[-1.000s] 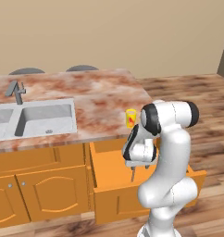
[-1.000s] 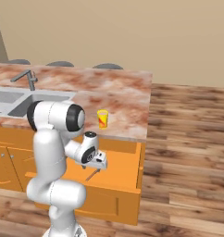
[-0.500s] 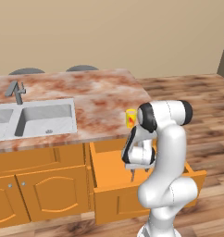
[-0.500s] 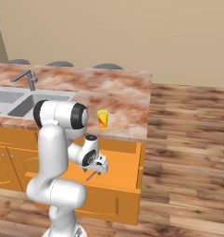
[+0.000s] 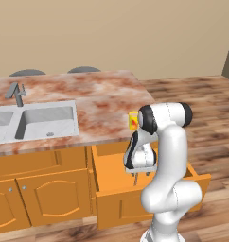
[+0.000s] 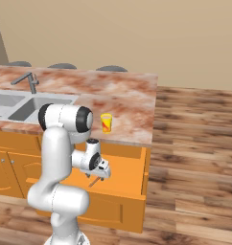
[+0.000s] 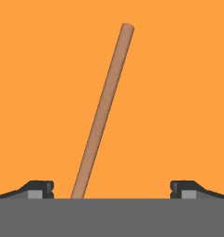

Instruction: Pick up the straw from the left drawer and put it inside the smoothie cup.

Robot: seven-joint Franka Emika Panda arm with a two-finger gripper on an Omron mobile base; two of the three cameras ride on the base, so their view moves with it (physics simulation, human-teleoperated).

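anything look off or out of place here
Nothing stands out. The drawer is pulled open, the cup stands upright on the counter near its edge, and the straw lies on the drawer floor between the open gripper's fingertips. No spill or damage.

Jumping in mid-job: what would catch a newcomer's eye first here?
The white arm bends down into the open orange wooden drawer, its gripper open with fingertips set wide either side of a thin brownish-tan straw on the drawer floor. Behind it, a small yellow cup with red blotches stands upright near the front edge of the pink marbled counter.
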